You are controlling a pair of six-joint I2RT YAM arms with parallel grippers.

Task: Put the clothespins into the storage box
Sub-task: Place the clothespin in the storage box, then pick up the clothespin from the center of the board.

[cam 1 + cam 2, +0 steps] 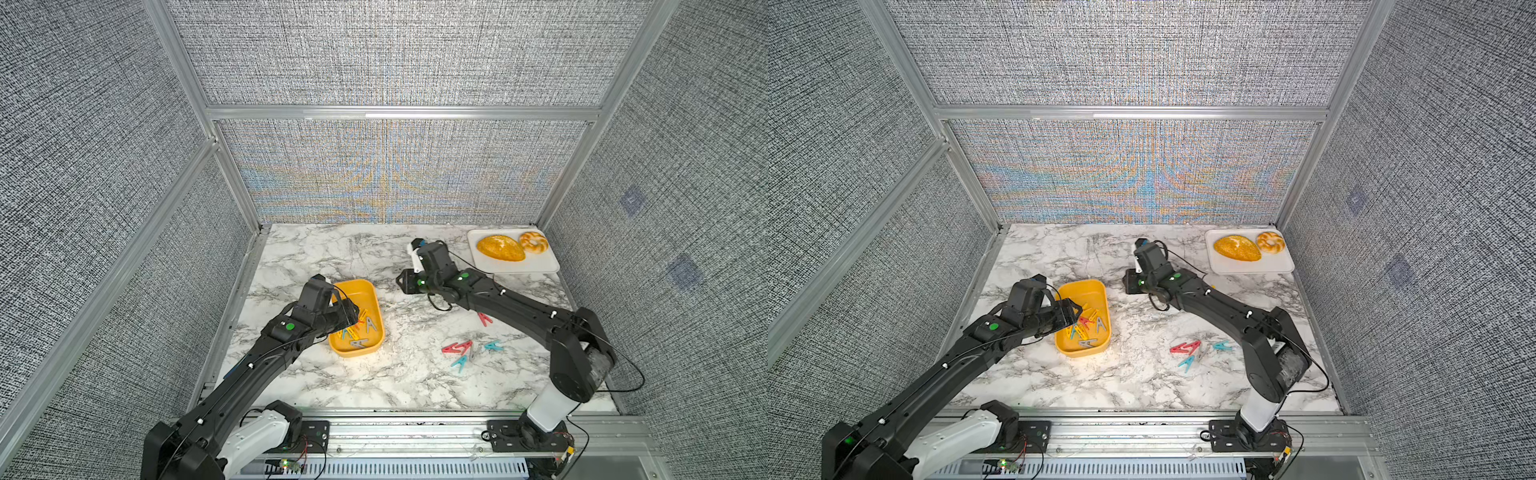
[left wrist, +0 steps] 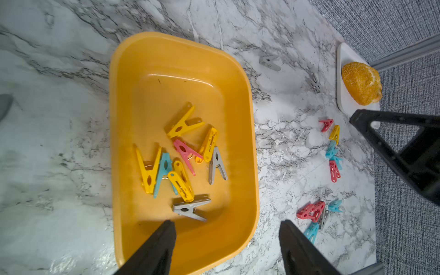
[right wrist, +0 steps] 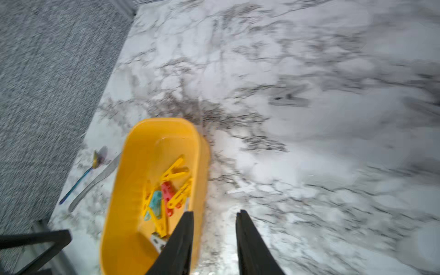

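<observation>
The left claw [image 2: 227, 240] hangs spread and empty over the near end of the storage box [image 1: 372, 297], where about nine clothespins [image 2: 181, 162] lie. Dropping lower, its tips could nudge the light box along the counter [image 1: 365, 382]. Right of the box, loose clothespins [image 1: 465, 351] lie in a tight cluster, so one grab may drag neighbours. The right claw [image 3: 215, 228], partly spread and empty, reaches just beyond the box's far corner, its view blurred.
</observation>
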